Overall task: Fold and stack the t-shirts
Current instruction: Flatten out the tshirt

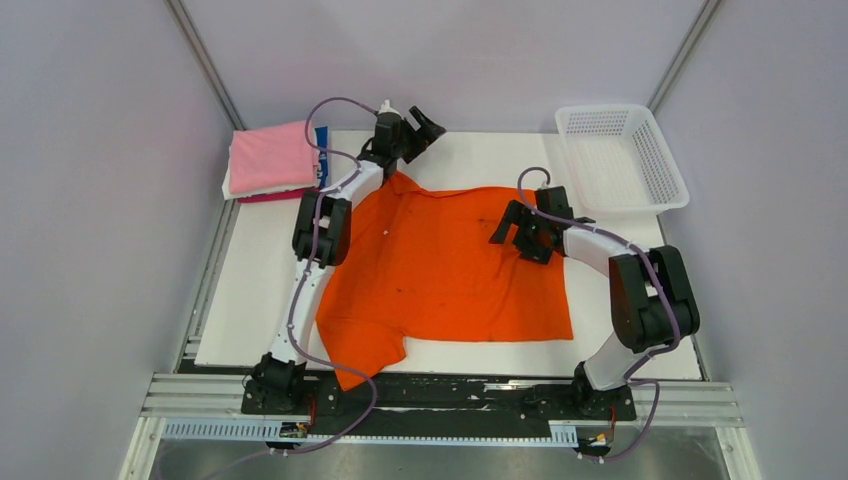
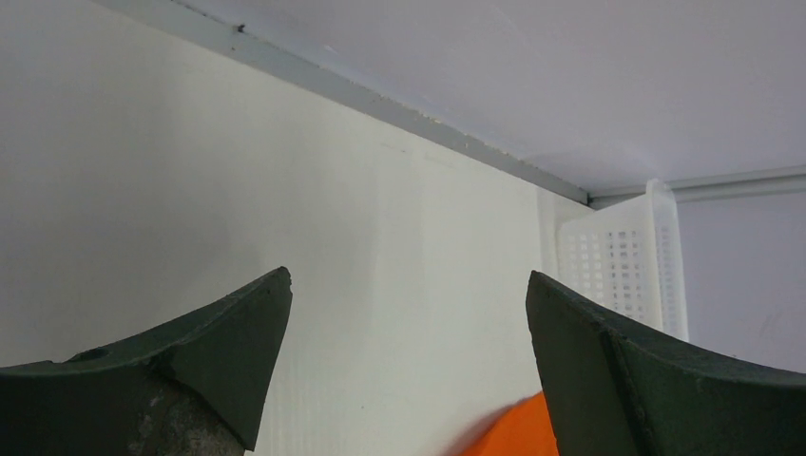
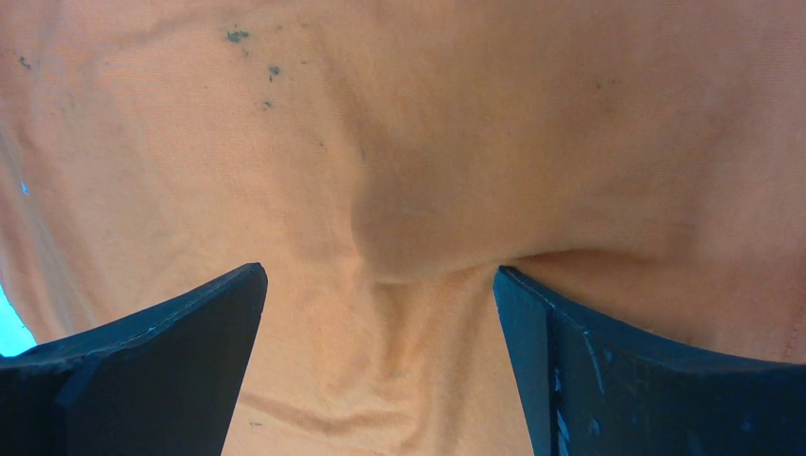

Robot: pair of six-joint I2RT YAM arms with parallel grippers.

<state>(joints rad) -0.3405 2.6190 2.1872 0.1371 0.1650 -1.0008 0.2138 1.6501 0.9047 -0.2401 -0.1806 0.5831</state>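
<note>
Orange t-shirt (image 1: 450, 270) with dark specks lies flat under the wide-open right fingers (image 3: 162, 361); left fingers (image 2: 190, 370) gape empty too.

White mesh basket (image 1: 662, 160), probably plastic, white table (image 1: 250, 300)

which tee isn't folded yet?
The orange t-shirt, spread open in the middle; the pink t-shirt and those under it sit folded at the far-left corner.
</note>
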